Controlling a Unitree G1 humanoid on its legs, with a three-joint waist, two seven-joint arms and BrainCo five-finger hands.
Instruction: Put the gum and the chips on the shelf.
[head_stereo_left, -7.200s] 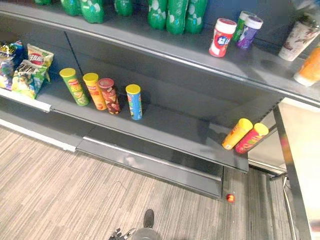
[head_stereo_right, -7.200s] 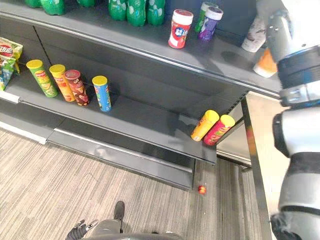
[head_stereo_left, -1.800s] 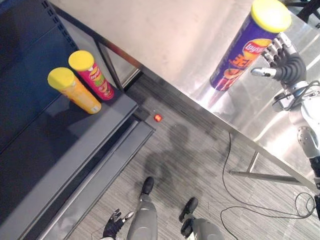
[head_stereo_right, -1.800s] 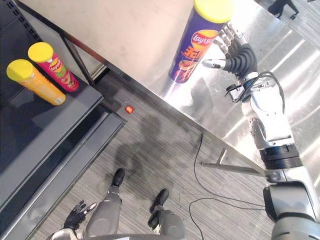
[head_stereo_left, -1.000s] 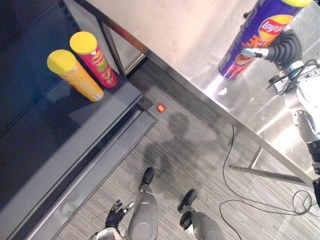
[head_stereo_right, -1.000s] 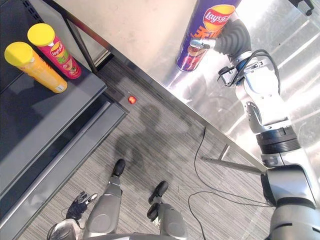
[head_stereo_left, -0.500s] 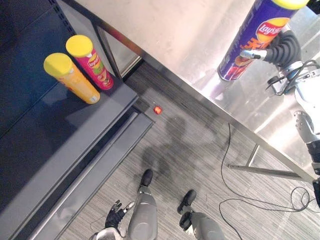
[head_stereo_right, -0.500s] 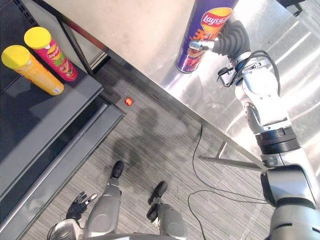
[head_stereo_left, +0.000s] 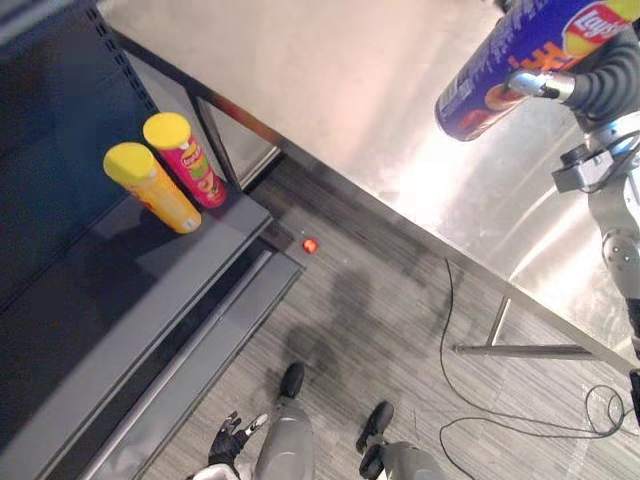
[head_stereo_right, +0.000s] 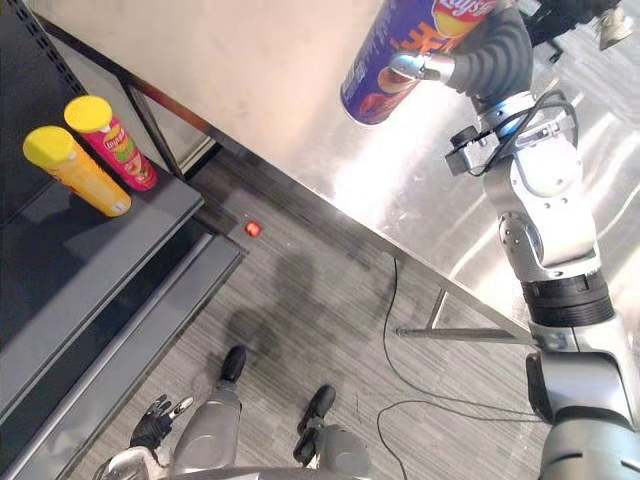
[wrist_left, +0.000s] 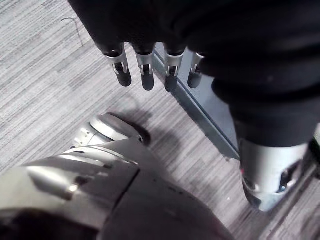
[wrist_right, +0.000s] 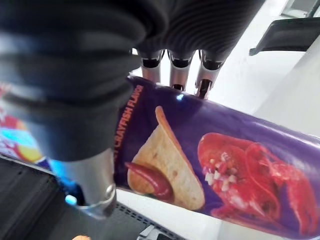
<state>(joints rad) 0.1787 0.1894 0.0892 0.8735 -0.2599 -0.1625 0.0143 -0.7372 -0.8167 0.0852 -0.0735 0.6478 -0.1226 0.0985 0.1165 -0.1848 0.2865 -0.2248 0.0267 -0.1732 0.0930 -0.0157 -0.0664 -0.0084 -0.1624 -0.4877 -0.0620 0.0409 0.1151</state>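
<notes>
- Chips can (head_stereo_left: 500, 68): one tall purple tube. My right wrist view shows its print, a curved chip with a red pepper beside a red crayfish (wrist_right: 225, 165). An orange-and-yellow patch sits higher up the tube.
- Position: the can is over the steel bench (head_stereo_left: 330, 90), tilted, with its round base pointing down toward the bench edge. The base looks clear of the bench top.
- Right hand (head_stereo_right: 440, 66): wrapped round the purple can, thumb across one side and fingers (wrist_right: 175, 70) curled over the other.
- Left hand (head_stereo_right: 155, 425): low and well apart from the bench. Fingers (wrist_left: 145, 60) hang loosely straight, holding nothing.
- Shelf (head_stereo_left: 120, 280): dark grey, beside the bench end. It carries two more chips cans at the corner nearest the bench, both with yellow lids.
- One is a yellow-orange can (head_stereo_left: 150, 187). The other is a red can (head_stereo_left: 185, 158), the nearer of the two to the bench. Both stand upright, just beside each other.
- Floor (head_stereo_left: 380, 330): one small red thing (head_stereo_left: 310, 244) lies between the shelf base and the bench edge. I cannot tell what it is.
- Count: purple can 1, shelf cans 2, small red thing 1.
</notes>
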